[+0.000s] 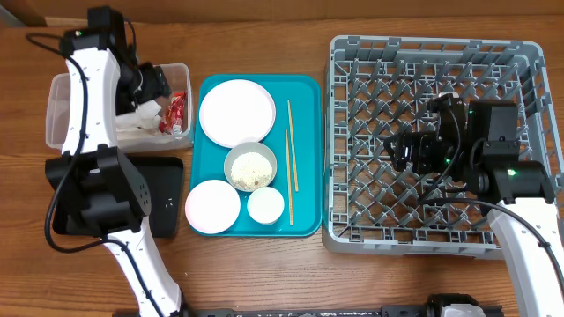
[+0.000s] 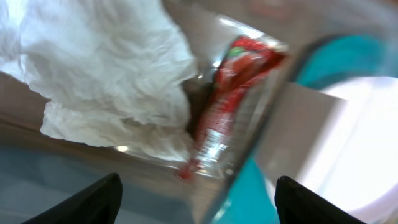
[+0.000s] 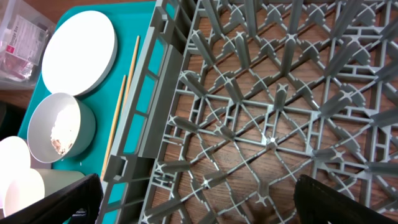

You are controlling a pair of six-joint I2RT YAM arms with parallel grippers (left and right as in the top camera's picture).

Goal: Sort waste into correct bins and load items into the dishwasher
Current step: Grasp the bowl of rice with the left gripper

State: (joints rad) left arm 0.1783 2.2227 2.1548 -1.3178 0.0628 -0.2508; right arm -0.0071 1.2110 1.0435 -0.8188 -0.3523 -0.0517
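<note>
Napkin (image 2: 106,68) and wrapper (image 2: 233,93) lie in the upper-left tub (image 1: 55,106) beneath the spread left gripper (image 2: 196,199). Right gripper (image 3: 199,202) gapes over the rack (image 1: 352,62).

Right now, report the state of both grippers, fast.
Left gripper: open, holding nothing, above the clear tub.
Right gripper: open, empty, above the dish rack.

2 plates (image 1: 236,112), 1 bowl (image 1: 250,166), 1 cup (image 1: 265,205), 2 chopsticks (image 1: 290,158), 1 napkin (image 1: 141,121), 1 wrapper (image 1: 174,113), 2 bins (image 1: 60,114), 1 rack (image 1: 423,42), 1 tray (image 1: 305,158).
</note>
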